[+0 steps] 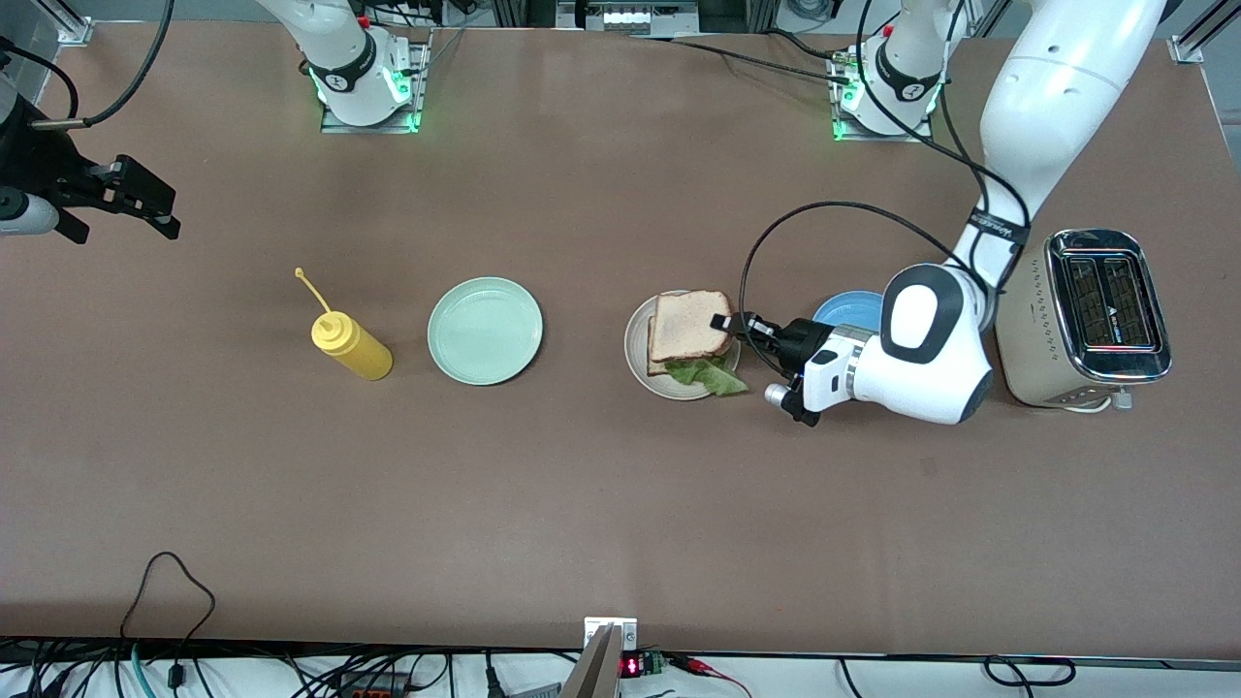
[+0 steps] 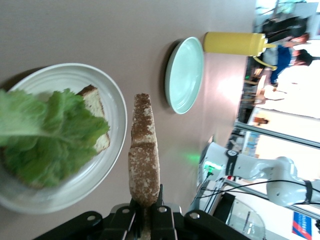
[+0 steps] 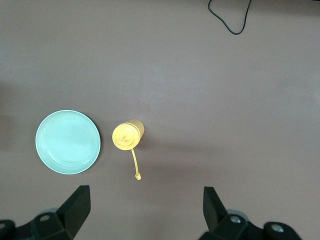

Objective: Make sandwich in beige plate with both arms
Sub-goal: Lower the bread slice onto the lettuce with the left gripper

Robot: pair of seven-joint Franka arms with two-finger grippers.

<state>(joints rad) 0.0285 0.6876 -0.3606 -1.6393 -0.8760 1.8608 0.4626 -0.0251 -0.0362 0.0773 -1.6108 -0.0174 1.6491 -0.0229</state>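
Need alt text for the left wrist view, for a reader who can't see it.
The left gripper is shut on the edge of a bread slice, held well above the beige plate. On that plate a lettuce leaf covers most of a second bread slice. A mint-green plate and a yellow bottle lie farther off.

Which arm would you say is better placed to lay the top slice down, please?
The left: its gripper is shut on the bread slice over the lettuce on the beige plate. The right gripper waits open.
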